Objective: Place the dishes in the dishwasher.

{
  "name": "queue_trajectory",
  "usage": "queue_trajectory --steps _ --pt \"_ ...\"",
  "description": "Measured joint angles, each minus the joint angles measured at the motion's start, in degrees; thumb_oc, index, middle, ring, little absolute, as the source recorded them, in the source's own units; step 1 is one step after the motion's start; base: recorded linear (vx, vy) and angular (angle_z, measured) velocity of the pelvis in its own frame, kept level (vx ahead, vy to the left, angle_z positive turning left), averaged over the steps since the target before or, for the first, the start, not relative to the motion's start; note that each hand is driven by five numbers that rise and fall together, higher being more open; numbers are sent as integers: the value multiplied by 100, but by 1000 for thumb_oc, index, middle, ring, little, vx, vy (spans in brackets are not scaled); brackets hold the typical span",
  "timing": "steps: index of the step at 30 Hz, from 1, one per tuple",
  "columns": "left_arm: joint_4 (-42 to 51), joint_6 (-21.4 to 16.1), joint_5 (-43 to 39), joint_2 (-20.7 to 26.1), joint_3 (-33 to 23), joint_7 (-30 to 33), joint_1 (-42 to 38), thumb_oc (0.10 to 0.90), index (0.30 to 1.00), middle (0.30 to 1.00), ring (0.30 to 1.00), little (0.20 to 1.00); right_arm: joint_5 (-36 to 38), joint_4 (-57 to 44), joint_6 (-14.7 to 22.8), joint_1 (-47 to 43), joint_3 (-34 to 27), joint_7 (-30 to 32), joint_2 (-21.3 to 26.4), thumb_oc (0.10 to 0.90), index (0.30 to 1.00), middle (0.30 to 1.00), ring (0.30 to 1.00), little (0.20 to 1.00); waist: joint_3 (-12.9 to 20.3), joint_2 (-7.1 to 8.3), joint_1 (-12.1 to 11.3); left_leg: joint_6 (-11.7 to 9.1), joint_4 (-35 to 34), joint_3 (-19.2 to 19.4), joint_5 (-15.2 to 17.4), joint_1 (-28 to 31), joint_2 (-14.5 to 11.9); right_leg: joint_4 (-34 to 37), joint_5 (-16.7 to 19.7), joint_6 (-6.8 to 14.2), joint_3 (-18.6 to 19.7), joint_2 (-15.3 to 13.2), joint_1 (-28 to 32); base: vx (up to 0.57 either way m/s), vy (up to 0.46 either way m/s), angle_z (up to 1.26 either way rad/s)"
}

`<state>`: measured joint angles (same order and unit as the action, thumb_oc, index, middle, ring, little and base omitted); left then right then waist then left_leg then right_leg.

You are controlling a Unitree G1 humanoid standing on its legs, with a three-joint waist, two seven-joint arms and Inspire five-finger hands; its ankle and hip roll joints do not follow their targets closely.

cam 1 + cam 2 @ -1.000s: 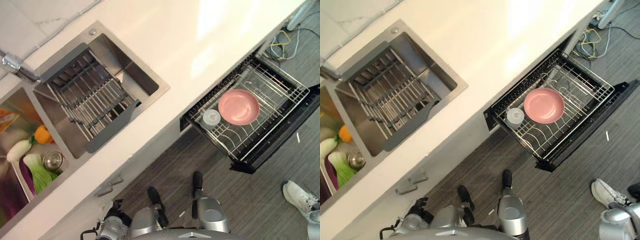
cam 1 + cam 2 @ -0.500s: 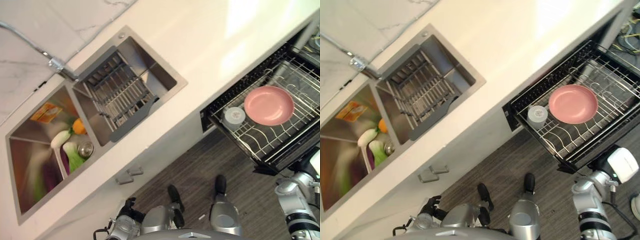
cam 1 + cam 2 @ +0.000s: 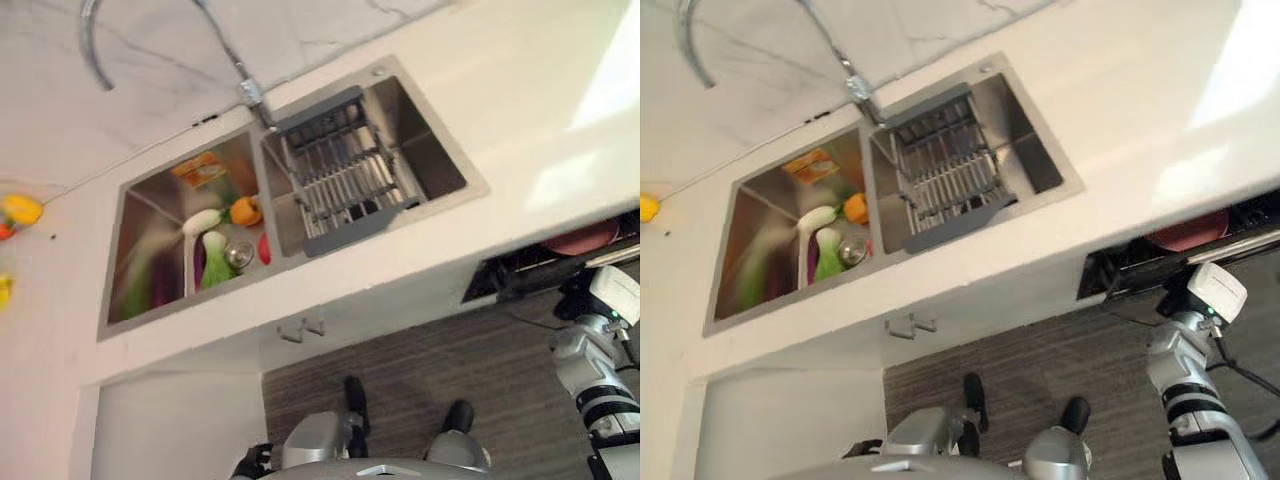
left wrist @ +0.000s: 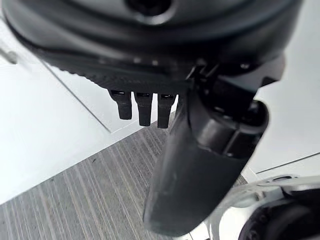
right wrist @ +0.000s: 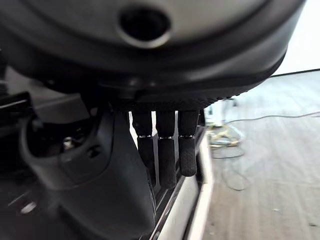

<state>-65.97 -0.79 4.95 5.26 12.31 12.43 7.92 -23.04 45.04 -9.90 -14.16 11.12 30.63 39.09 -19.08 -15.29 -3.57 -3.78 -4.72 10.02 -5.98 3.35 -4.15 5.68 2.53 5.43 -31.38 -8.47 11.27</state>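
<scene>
A pink plate (image 3: 583, 238) lies in the pulled-out dishwasher rack (image 3: 515, 272) at the far right, mostly hidden under the white counter's edge. My right hand (image 5: 166, 152) hangs closed just in front of that rack, fingers straight, holding nothing; its arm (image 3: 1185, 375) rises from the lower right. My left hand (image 4: 192, 165) hangs low over the grey floor, fingers relaxed and empty.
A double steel sink is set in the white counter (image 3: 520, 110). Its right basin holds a grey drying rack (image 3: 340, 170); its left basin holds vegetables (image 3: 215, 250). A curved faucet (image 3: 245, 85) stands behind. Yellow items (image 3: 20, 210) lie at the far left.
The camera has swung left: the sink is now central and the dishwasher rack sits at the right edge. The small cup by the plate is now out of sight.
</scene>
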Motion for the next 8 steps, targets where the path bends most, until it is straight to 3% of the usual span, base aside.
queue_trajectory --steps 4,8 --pt "-60 -24 -41 36 -25 -107 -169 800 900 900 900 900 -248 834 569 189 587 -471 -315 800 900 900 900 900 246 255 -259 19 -10 -296 -76 -5 19 -4 -103 17 -191 27 132 40 -46 44" --pt "-99 -41 -48 147 -237 -173 -298 800 900 900 900 900 -275 1277 853 686 573 -716 -1136 800 900 900 900 900 302 615 -263 -5 -22 -398 -84 -9 8 -3 -207 34 -185 48 168 47 -31 15"
